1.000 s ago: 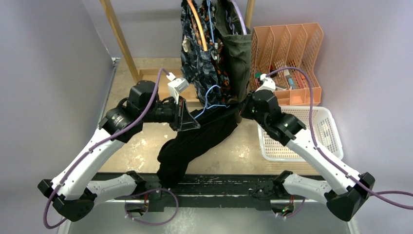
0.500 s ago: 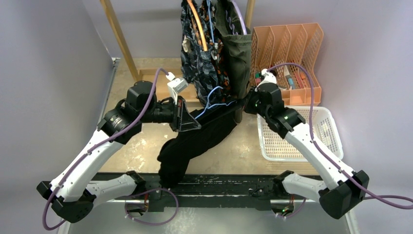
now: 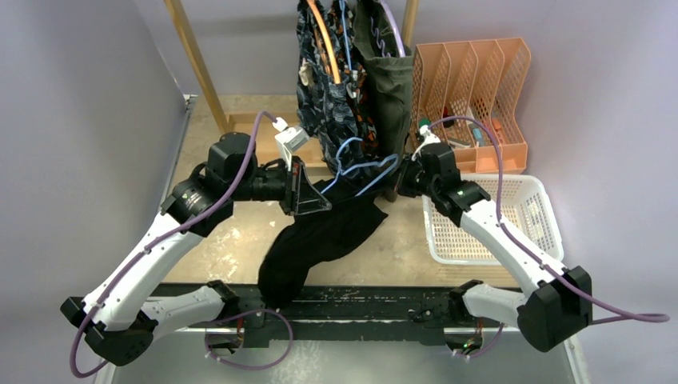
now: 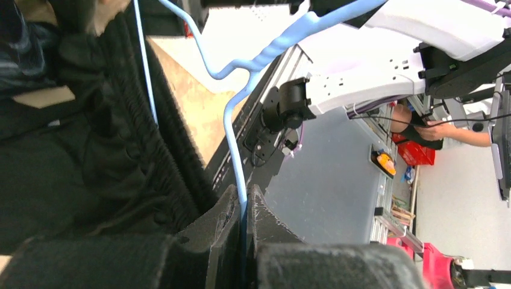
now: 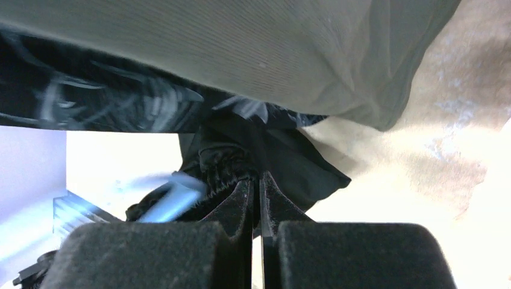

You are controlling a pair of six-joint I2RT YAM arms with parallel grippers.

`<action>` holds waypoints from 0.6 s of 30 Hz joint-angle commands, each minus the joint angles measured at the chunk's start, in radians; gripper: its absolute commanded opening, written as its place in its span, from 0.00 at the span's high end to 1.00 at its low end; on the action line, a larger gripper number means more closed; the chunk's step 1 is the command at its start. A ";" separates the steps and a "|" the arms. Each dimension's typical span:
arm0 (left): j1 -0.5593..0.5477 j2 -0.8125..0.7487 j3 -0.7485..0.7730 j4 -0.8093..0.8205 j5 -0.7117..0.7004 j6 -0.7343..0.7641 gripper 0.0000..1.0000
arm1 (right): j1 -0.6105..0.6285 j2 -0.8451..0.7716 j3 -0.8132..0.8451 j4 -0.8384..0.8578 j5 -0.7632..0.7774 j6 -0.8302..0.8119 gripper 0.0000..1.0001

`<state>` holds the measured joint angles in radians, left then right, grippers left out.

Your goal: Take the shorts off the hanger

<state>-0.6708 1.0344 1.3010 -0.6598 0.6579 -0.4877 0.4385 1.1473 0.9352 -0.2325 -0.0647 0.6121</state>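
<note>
The black shorts (image 3: 320,236) sag from a light blue hanger (image 3: 364,166) down to the table's near edge. My left gripper (image 3: 316,194) is shut on the hanger's wire, which runs up from between the jaws (image 4: 244,201), with the shorts (image 4: 78,156) bunched to its left. My right gripper (image 3: 396,181) is shut on the shorts' gathered waistband (image 5: 226,162), close under the hanging olive green shorts (image 5: 271,48). The blue hanger (image 5: 172,198) shows blurred beside that grip. On the rack hang navy wavy-patterned shorts (image 3: 324,92), orange-blotched shorts (image 3: 365,128) and olive shorts (image 3: 392,88).
The wooden rack's posts (image 3: 192,64) stand at the back of the table. An orange file organiser (image 3: 480,72) sits at the back right. In front of it is a white mesh basket (image 3: 552,220), right beside my right arm.
My right gripper has moved down. The blue hanger's right loop now stands bare above the black shorts, which have sagged lower. The left arm has held still.
</note>
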 commanded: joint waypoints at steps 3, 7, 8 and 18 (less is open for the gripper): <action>-0.008 -0.059 0.059 0.075 0.061 -0.016 1.00 | -0.037 0.012 -0.046 0.010 0.044 0.007 1.00; -0.008 -0.054 0.077 -0.012 0.027 0.023 1.00 | -0.038 -0.038 -0.084 -0.017 0.060 -0.056 1.00; -0.008 -0.052 0.073 -0.024 0.014 0.025 1.00 | -0.038 -0.054 -0.089 -0.025 0.063 -0.067 1.00; -0.009 0.011 0.031 -0.027 -0.025 0.019 1.00 | -0.037 -0.160 -0.176 0.061 -0.057 0.025 1.00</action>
<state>-0.6712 1.0447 1.3071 -0.7044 0.6102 -0.4679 0.4229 1.0176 0.7963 -0.2234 -0.1295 0.6163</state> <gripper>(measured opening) 0.022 0.012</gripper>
